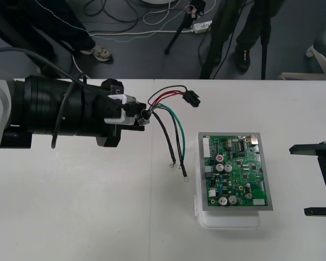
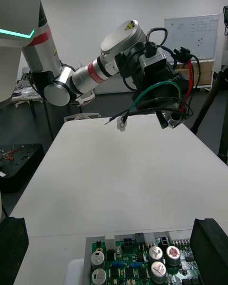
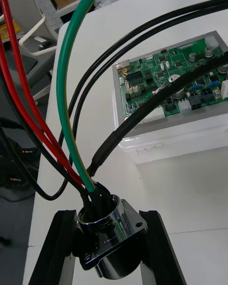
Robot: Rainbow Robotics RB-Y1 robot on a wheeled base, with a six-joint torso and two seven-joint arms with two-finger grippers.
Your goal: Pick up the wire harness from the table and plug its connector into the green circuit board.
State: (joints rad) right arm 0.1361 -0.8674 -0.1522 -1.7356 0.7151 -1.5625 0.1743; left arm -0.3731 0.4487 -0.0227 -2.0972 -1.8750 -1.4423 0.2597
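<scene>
Carrying everything is one pale tabletop (image 1: 70, 206). L gripper (image 1: 142, 115), on the arm coming in from the left, is closed most of the way. Both its black fingers (image 3: 57, 247) pinch the round metal socket (image 3: 107, 240) of the wire harness (image 1: 168, 117) btwn them, and the harness hangs off the tabletop. R gripper (image 1: 300, 179) sits at its own side w/ fingers spread wide, nothing btwn them, touching nothing.

Green circuit board (image 1: 236, 171): one, flat on one white base (image 1: 231, 220). It lies btwn the two grippers, nearer the R gripper, out past the L gripper's fingertips and a bit to the near side, apart from both.

Harness: one, w/ one socket, one black plug (image 1: 192, 99), one green wire, plus red and black wires, and two loose wire tips.

Long axis runs approx straight out from the L gripper's fingertips toward the R gripper. The socket end is in the grip and the wires fan away from it. Plug end points ahead of the L gripper and slightly to the far side, free in the air, not in the board. The loose tips droop ahead of the L gripper on the near side. In the front view they end just beside the board edge facing that gripper, not over it.
</scene>
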